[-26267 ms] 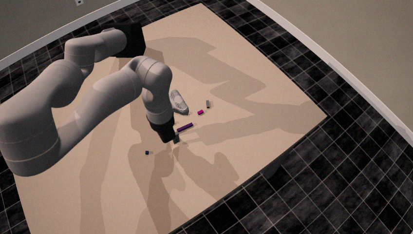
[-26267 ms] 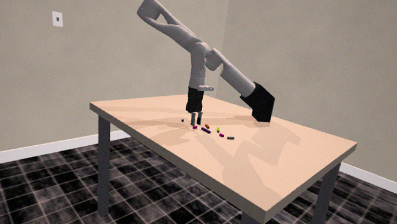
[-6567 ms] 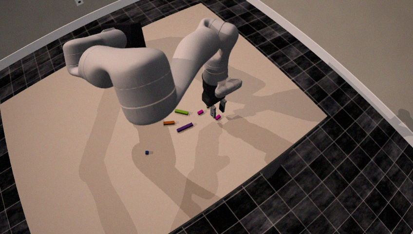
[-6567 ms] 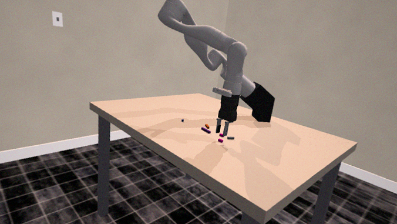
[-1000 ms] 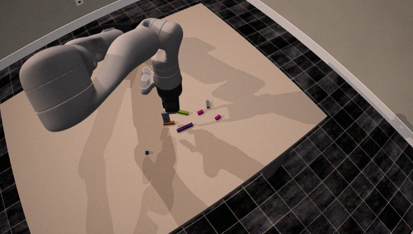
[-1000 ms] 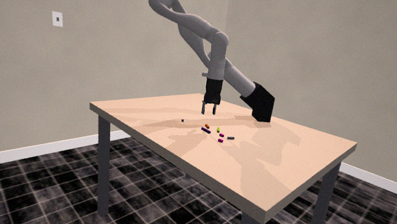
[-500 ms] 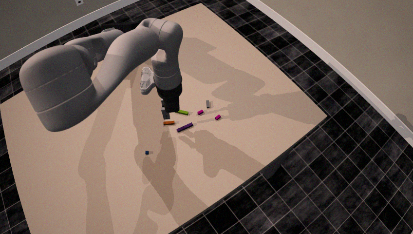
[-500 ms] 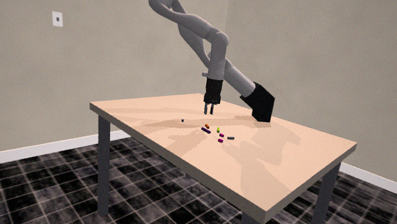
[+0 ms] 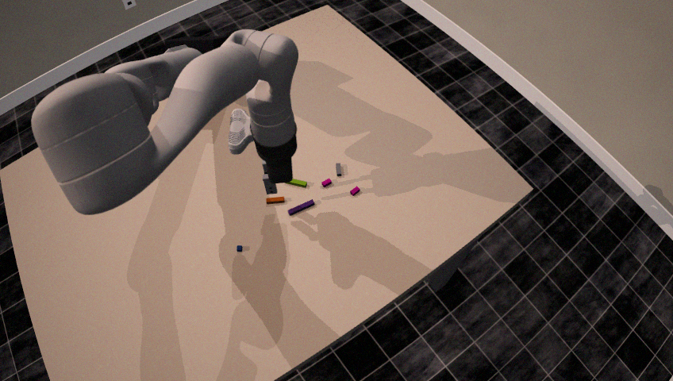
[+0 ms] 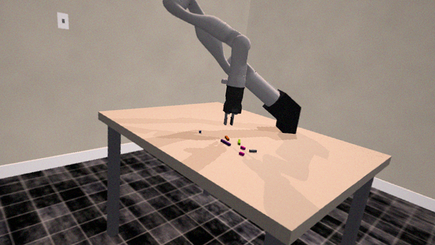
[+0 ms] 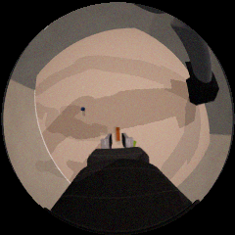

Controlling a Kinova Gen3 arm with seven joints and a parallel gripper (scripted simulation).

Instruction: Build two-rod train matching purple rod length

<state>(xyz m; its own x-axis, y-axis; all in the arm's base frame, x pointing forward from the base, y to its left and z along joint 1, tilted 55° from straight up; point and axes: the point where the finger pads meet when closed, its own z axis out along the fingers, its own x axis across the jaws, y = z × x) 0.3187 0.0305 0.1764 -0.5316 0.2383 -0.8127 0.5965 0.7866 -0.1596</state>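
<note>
The purple rod point(image 9: 301, 206) lies flat near the table's middle. The orange rod point(image 9: 274, 199) lies just to its left, and the lime rod point(image 9: 298, 182) lies behind it. Two magenta rods point(image 9: 326, 182) point(image 9: 355, 190) and a grey rod point(image 9: 338, 168) lie to the right. A blue rod point(image 9: 239, 248) lies apart at the front left. My gripper point(image 10: 228, 121) points straight down and hovers well above the orange rod point(image 10: 227, 137). Its fingers are partly open with nothing between them. In the wrist view the orange rod point(image 11: 117, 133) shows on the table between the fingertips.
The arm's base point(image 10: 285, 112) stands at the table's back edge. The arm reaches over the back left of the table. The table's edges are far from the rods.
</note>
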